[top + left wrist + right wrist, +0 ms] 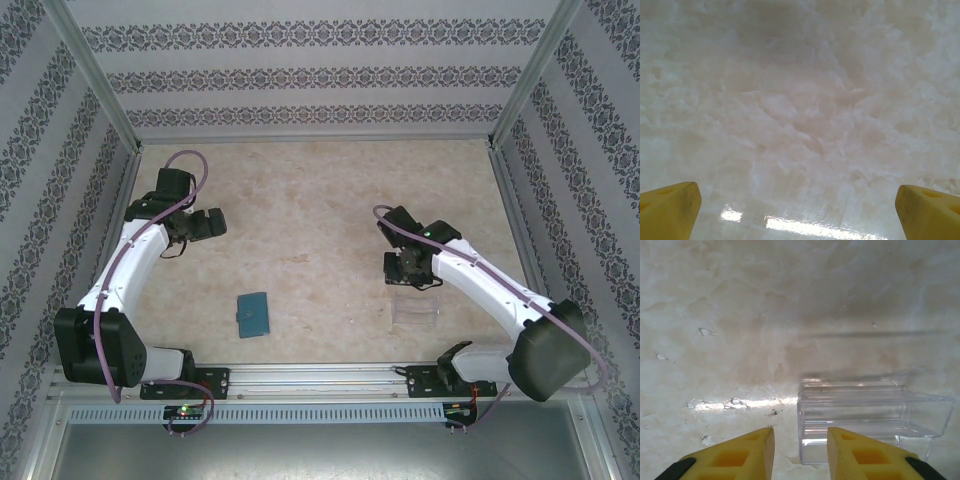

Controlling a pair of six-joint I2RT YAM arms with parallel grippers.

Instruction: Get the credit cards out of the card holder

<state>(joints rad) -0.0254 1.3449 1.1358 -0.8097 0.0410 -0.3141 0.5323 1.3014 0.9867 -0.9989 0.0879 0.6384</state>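
Observation:
The card holder (254,314), a small teal-blue wallet, lies folded shut on the marble table near the front, between the two arms. The credit cards are hidden. My left gripper (205,225) hovers far back on the left, well away from the wallet. In the left wrist view this gripper (797,200) is wide open over bare table. My right gripper (410,272) points down at the right, just behind a clear plastic box (417,313). In the right wrist view its yellow fingers (755,450) stand a narrow gap apart, nothing clamped, with the box's left end (812,440) below that gap.
The clear plastic box (875,425) looks empty and sits near the right front of the table. Patterned walls with metal posts close in the left, right and back sides. A metal rail (320,375) runs along the front edge between the arm bases.

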